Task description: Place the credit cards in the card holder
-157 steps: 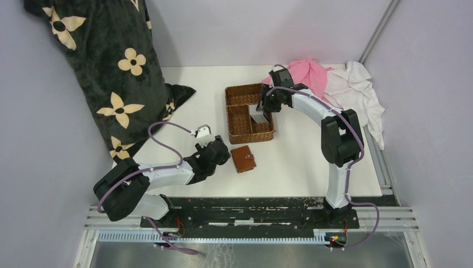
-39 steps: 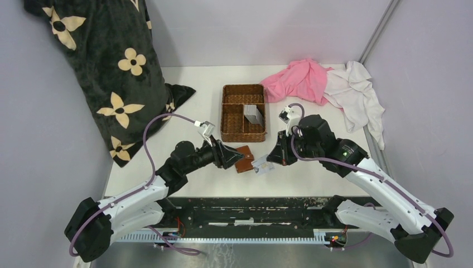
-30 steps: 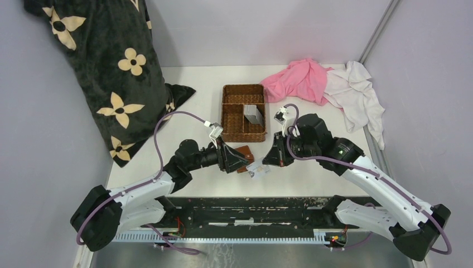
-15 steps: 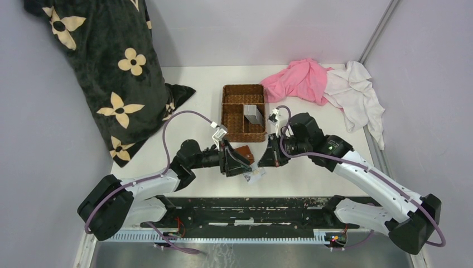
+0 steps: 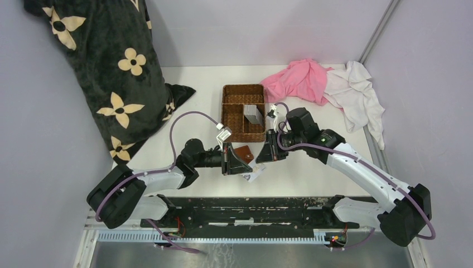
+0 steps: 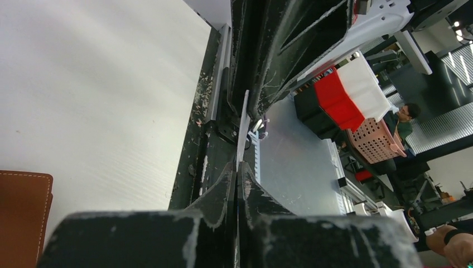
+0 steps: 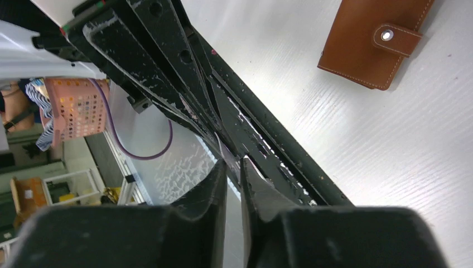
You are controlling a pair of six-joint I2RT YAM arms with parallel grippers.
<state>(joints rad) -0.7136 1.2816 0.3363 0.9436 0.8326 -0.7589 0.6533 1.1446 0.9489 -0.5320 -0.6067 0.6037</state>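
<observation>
One grey credit card (image 5: 250, 176) is held up above the table, and my left gripper (image 5: 240, 168) is shut on it. The left wrist view shows that card (image 6: 244, 124) edge-on, pinched between the left gripper (image 6: 238, 167) jaws. My right gripper (image 5: 262, 159) is close on the card's other side, its jaws a little apart. Just past the right gripper (image 7: 233, 165) tips the card's thin edge (image 7: 219, 144) shows. The closed brown card holder (image 5: 245, 151) lies on the table between both grippers, snap tab up (image 7: 372, 46). More grey credit cards (image 5: 254, 115) stand in the basket.
A brown wicker basket (image 5: 223, 113) with compartments sits behind the card holder. A pink cloth (image 5: 298, 78) and a white cloth (image 5: 354, 89) lie at the back right. A black flowered pillow (image 5: 100, 61) fills the left side. The black mounting rail (image 5: 245, 204) runs below the grippers.
My left gripper has closed on the card that the right gripper carried in. The right jaws have parted slightly. Both grippers moved a little closer together over the table top.
</observation>
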